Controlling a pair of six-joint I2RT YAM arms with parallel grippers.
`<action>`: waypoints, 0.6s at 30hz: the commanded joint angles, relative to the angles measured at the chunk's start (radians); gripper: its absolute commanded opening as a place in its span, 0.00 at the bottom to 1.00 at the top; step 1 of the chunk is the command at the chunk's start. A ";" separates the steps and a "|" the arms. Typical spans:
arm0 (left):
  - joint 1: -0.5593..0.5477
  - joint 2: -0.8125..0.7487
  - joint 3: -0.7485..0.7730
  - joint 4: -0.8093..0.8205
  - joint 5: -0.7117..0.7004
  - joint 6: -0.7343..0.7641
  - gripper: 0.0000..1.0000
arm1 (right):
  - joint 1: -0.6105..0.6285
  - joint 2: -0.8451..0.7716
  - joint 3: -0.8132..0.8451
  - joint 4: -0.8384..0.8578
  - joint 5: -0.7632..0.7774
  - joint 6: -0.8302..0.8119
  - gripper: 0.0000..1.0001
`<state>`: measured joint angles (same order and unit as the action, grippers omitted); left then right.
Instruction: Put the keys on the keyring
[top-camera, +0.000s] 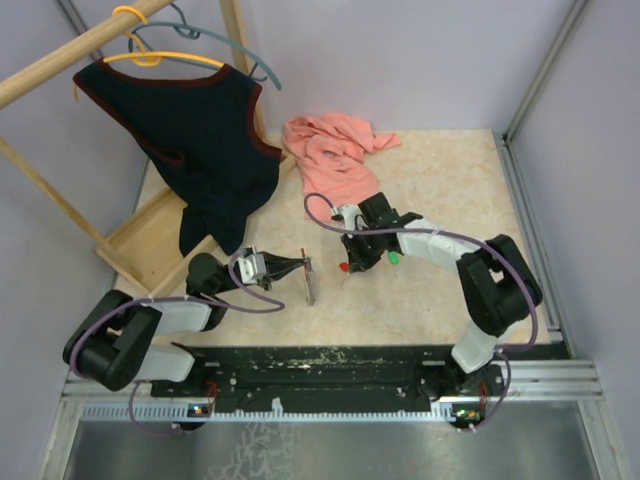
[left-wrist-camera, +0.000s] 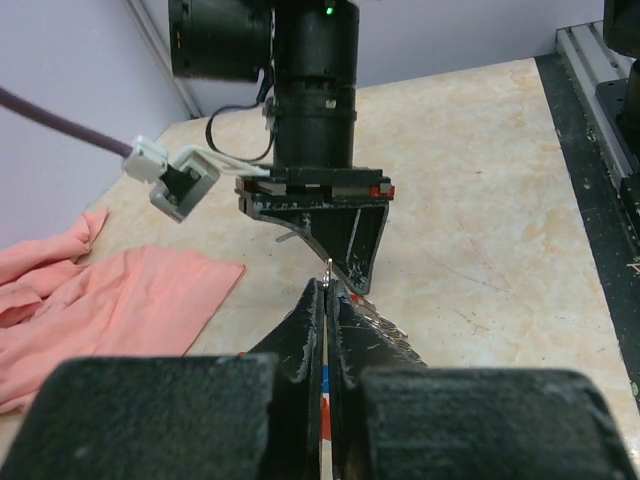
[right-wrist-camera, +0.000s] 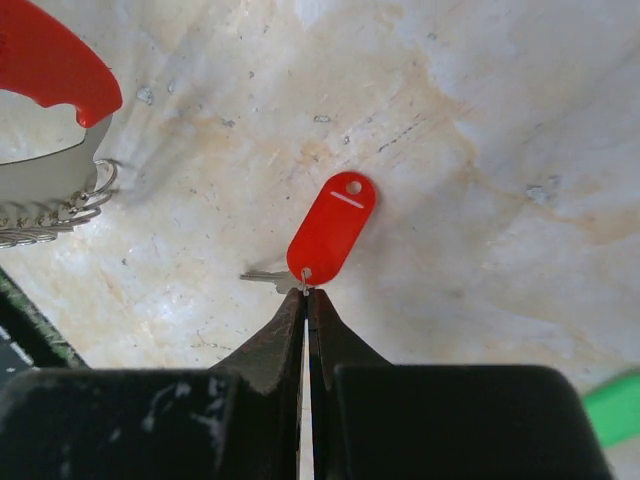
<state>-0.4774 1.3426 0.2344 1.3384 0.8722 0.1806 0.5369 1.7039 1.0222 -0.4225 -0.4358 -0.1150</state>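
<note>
My left gripper (top-camera: 303, 270) is shut on the keyring (top-camera: 309, 282), which stands edge-on above the table. In the left wrist view only a thin sliver of the keyring (left-wrist-camera: 327, 388) shows between the closed fingers, with wire loops (left-wrist-camera: 388, 325) beside them. The right wrist view shows the keyring's red side (right-wrist-camera: 50, 60) and grey metal side (right-wrist-camera: 45, 172) at upper left. My right gripper (right-wrist-camera: 305, 292) is shut on the small ring of a red-headed key (right-wrist-camera: 332, 228), whose metal blade (right-wrist-camera: 262, 277) points left. A green key (top-camera: 394, 258) lies just right of that gripper.
A pink cloth (top-camera: 335, 150) lies crumpled at the back of the table. A wooden rack (top-camera: 140, 250) with a dark vest (top-camera: 205, 140) on a hanger stands at the left. Metal frame rails (top-camera: 525, 190) border the right side.
</note>
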 joint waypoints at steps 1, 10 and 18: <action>0.000 -0.014 0.004 0.048 -0.013 0.004 0.00 | 0.080 -0.178 -0.001 0.065 0.201 -0.043 0.00; 0.000 0.013 0.002 0.103 0.039 -0.013 0.00 | 0.109 -0.597 -0.390 0.601 -0.070 -0.313 0.00; 0.000 0.029 0.008 0.124 0.081 -0.023 0.00 | 0.110 -0.646 -0.418 0.668 -0.190 -0.414 0.00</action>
<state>-0.4774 1.3651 0.2340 1.3983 0.9112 0.1715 0.6453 1.0809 0.6018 0.1013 -0.5148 -0.4500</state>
